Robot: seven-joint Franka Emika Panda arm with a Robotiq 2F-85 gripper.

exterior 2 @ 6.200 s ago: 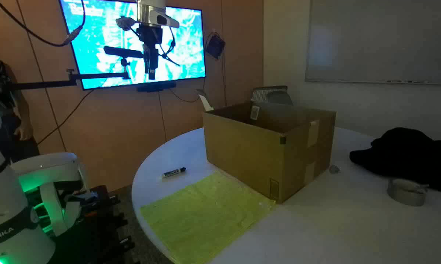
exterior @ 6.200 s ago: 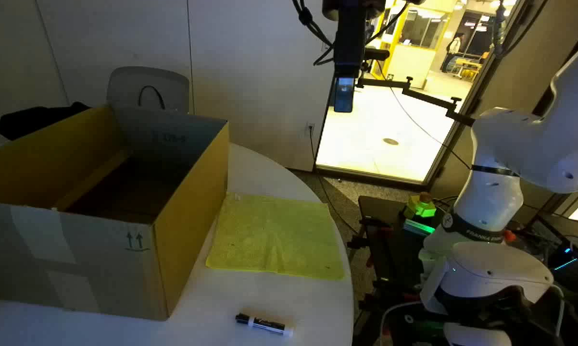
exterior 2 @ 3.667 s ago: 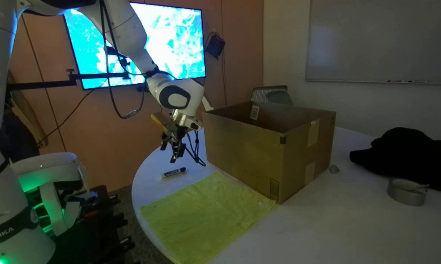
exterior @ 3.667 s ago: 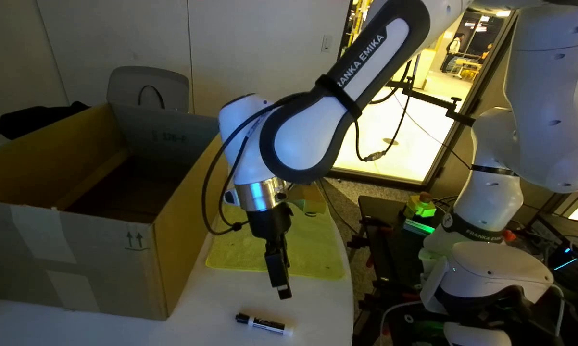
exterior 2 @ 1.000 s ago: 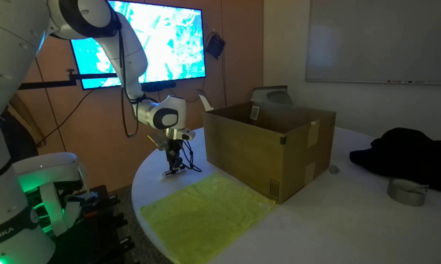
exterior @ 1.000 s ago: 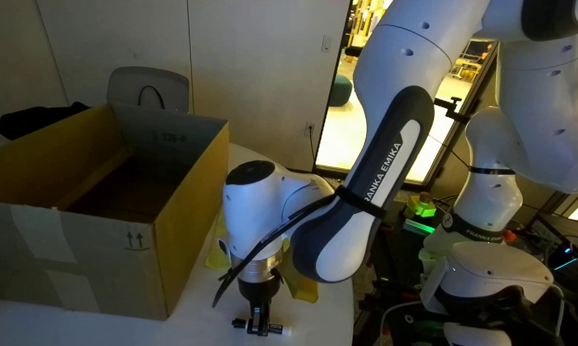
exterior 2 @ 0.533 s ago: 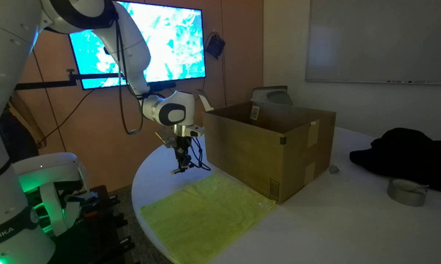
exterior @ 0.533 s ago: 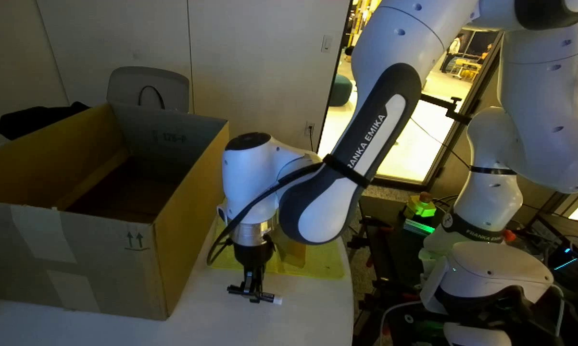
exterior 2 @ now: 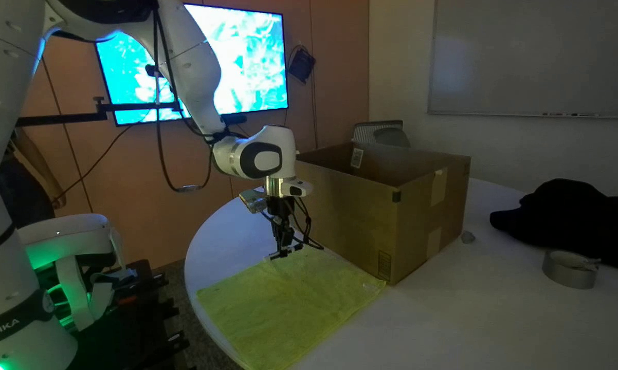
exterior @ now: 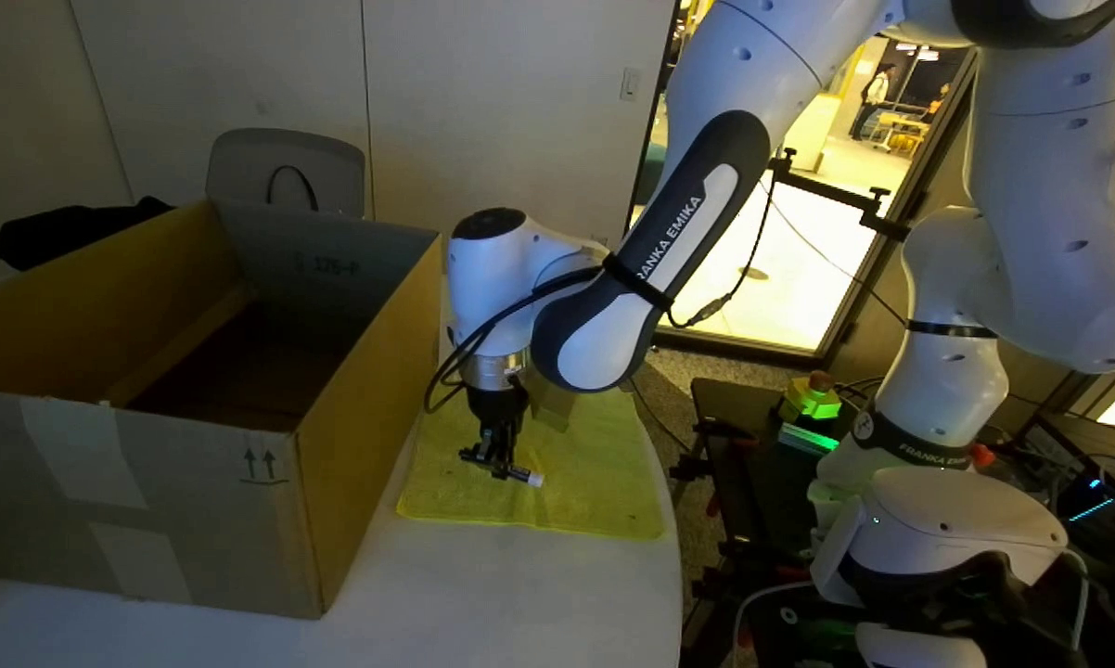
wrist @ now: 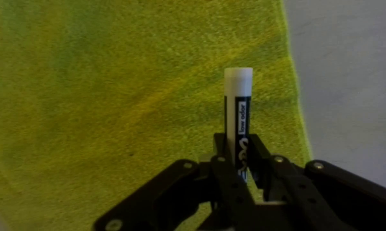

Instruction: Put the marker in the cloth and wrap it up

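Observation:
A black-and-white marker (wrist: 238, 112) is pinched across its barrel by my gripper (wrist: 237, 142), its white end sticking out beyond the fingertips. Its dark cap end shows in an exterior view, on the far side of the gripper (exterior: 497, 464). Beneath lies the yellow cloth (exterior: 595, 482), spread flat on the table with a slight crease near one edge. The marker is over the cloth, near the edge where that crease runs; the exact height above it is hard to judge. In an exterior view the gripper (exterior 2: 283, 249) stands over the cloth (exterior 2: 293, 313) near its far side.
A large cardboard box (exterior: 363, 445) stands right beside the cloth and close to my wrist. The round white table (exterior: 520, 594) has its rim near the cloth's other side. A roll of tape (exterior 2: 569, 269) and a black garment (exterior 2: 571, 221) lie beyond the box.
My gripper came down on the marker on the bare table and shut on it. Over the last second it has lifted the marker and carried it across above the cloth.

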